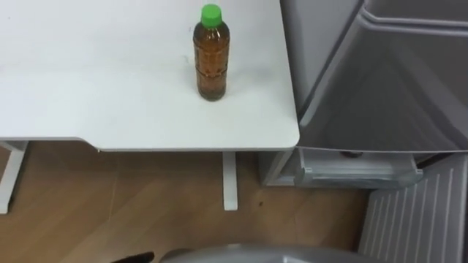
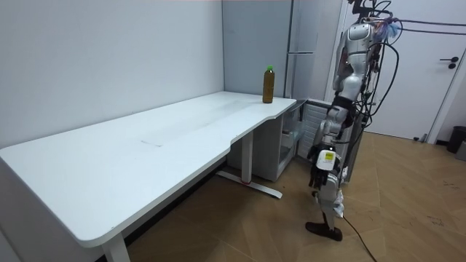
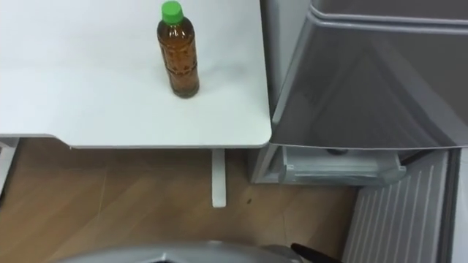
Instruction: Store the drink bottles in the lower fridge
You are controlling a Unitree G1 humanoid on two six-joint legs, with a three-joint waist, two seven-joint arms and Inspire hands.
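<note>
One bottle (image 1: pixel 210 55) beside edge-cropped fridge (image 1: pixel 380 88)

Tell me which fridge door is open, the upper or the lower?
The lower door: it stands swung out at the lower right, its ribbed white inside showing, and a white tray of the lower fridge is exposed. The grey upper door is shut.

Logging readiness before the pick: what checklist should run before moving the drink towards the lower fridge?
1. Brown drink bottle with green cap upright on white table: ok.
2. Bottle set back from table's edge: ok.
3. Grey fridge's lower compartment open: ok.
4. Left hand, hanging at robot's side, free: ok.
5. Bottle within arm's reach from here: cannot tell.
</note>
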